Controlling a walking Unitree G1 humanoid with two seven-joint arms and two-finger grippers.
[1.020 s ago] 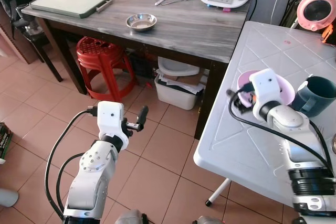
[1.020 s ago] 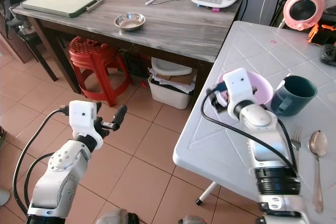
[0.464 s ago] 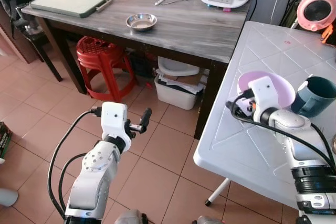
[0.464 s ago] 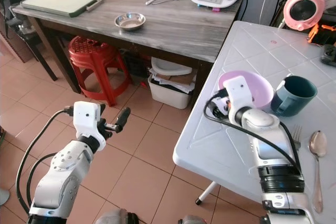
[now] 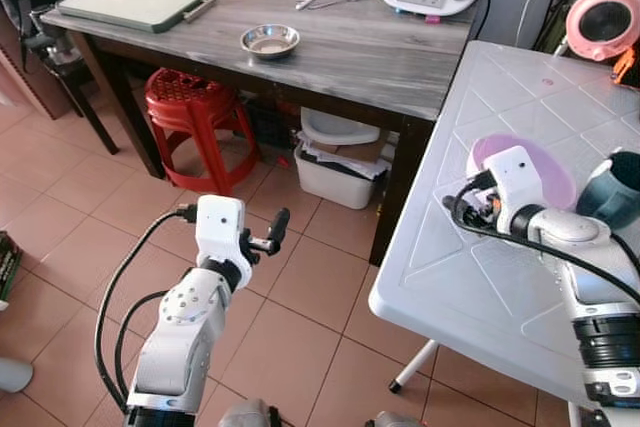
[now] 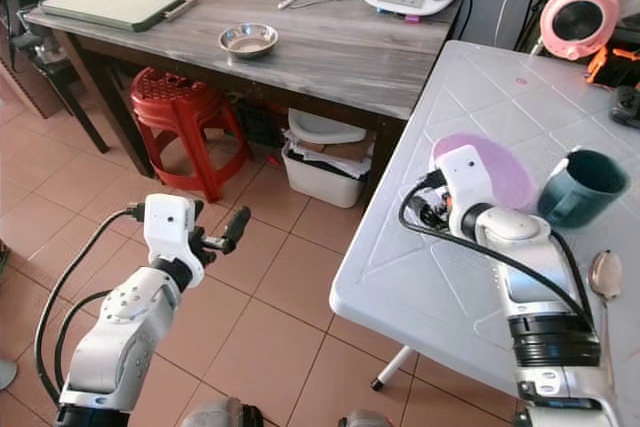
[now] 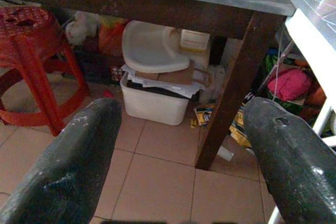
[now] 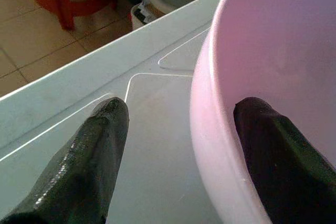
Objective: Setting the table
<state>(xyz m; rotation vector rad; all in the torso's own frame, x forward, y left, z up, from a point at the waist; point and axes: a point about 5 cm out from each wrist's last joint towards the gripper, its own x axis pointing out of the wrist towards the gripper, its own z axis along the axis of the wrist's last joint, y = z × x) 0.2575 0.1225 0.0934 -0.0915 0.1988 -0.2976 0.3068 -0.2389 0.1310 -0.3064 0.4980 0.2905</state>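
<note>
On white table [image 6: 440, 277], pink bowl's [image 8: 273, 56] rim sits between right gripper [image 8: 178, 156] fingers.

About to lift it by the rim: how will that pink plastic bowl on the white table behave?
The pink plastic bowl looks thin-walled and empty, so probably light and stiff. The right end effector straddles its rim, one finger inside, so a one-sided grip may tilt it. Its smooth wall could slip, or slide on the glossy white table.
</note>
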